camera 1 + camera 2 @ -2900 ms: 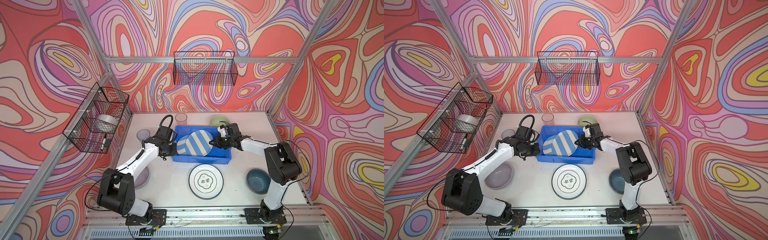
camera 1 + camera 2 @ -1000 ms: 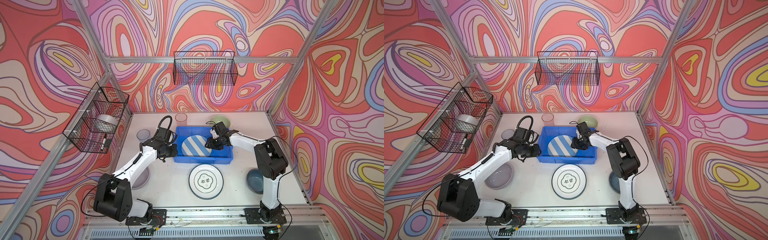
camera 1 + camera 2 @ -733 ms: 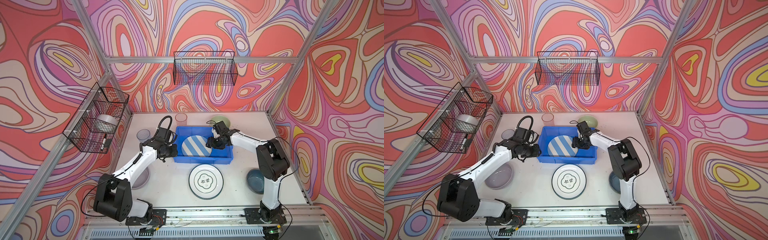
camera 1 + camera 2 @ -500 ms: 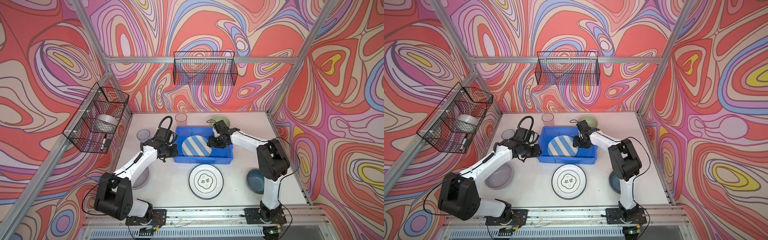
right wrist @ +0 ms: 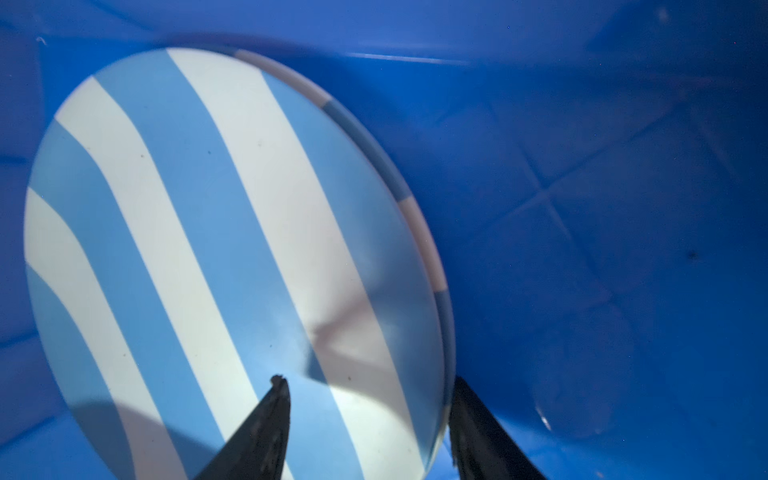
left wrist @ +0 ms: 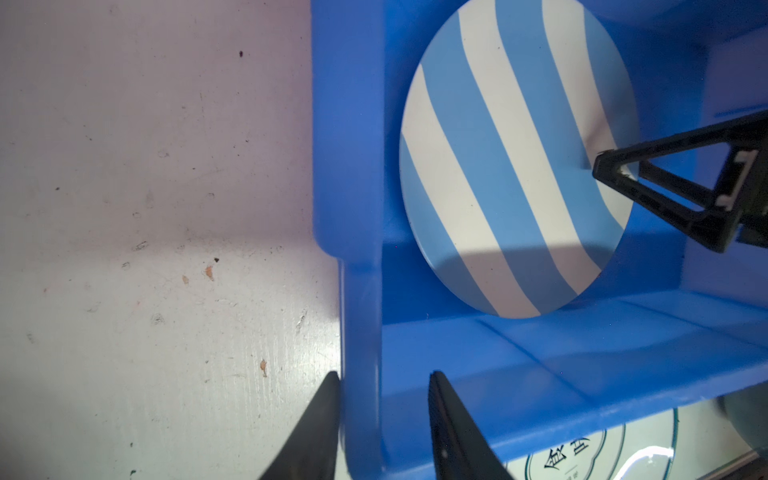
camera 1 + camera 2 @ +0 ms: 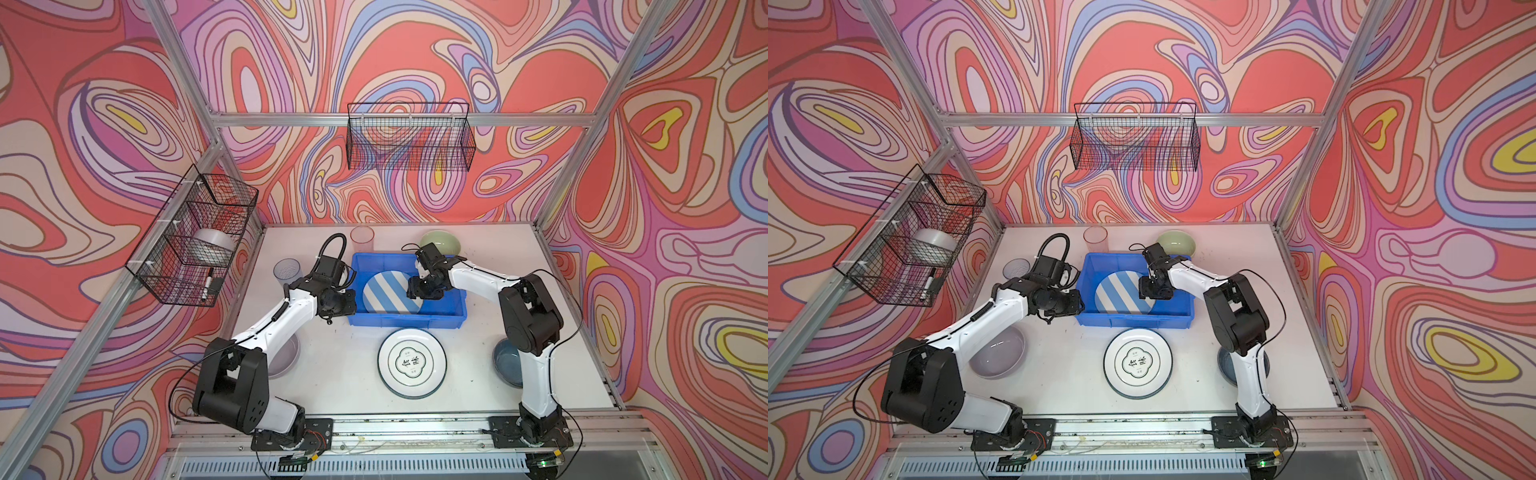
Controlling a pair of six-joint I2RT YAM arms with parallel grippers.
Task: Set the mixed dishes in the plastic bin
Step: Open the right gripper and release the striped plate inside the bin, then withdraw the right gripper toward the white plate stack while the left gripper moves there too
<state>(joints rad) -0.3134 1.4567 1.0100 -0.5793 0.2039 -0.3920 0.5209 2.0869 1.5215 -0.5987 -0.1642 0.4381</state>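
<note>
The blue-and-white striped round plate [image 7: 388, 293] already lies inside the bright blue rectangular plastic bin [image 7: 407, 322], filling most of its left half. In the right wrist view its far edge looks raised, so it may lean rather than sit flat; I cannot be sure. The right tool [image 5: 368, 380] stands released, one finger over the plate's face and the other just beyond its rim, with far more gap than the thin rim needs. The left tool [image 6: 382, 378] is part open around the bin's left wall near the front corner, one finger outside and one inside the rolled rim. The step in hand looks like letting go and getting clear. To do it well, the right tool should draw back along the line of its fingers, away from the rim, then rise, so that neither finger hooks the edge and flips the plate. A grip by the left tool is worth having until then, since the light bin could slide on the white tabletop [image 7: 340, 374]. If the plate does lean, a gentle press on its high side would seat it and leave flat room for the white round plate with the dark rim and lettered centre [image 7: 411, 362] waiting just in front of the bin.
</note>
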